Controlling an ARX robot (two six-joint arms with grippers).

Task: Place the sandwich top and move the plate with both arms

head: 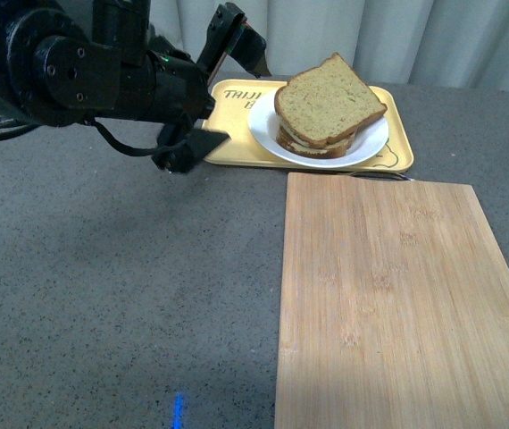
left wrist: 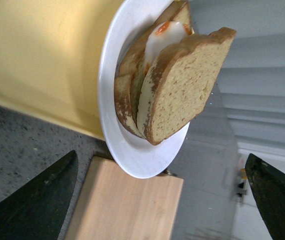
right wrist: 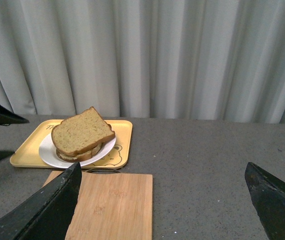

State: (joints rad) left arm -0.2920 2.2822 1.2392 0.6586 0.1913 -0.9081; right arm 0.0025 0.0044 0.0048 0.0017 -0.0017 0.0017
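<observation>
The sandwich top (head: pixel 330 98) lies tilted on the stacked sandwich on the white plate (head: pixel 371 147), which sits on the yellow tray (head: pixel 397 125). My left gripper (head: pixel 247 103) is open and empty just left of the plate, over the tray's left end. In the left wrist view the top slice (left wrist: pixel 182 85) leans over the fried egg (left wrist: pixel 165 32) and the lower slice on the plate (left wrist: pixel 142 160), ahead of the open gripper (left wrist: pixel 162 200). My right gripper (right wrist: pixel 162 205) is open and empty, well back from the sandwich top (right wrist: pixel 81 131) and plate (right wrist: pixel 47 155). It is out of the front view.
A long bamboo board (head: pixel 397 304) lies on the grey table right in front of the tray, its far edge touching the tray's rim. It also shows in the right wrist view (right wrist: pixel 112 205). A grey curtain (right wrist: pixel 182 55) hangs behind the table.
</observation>
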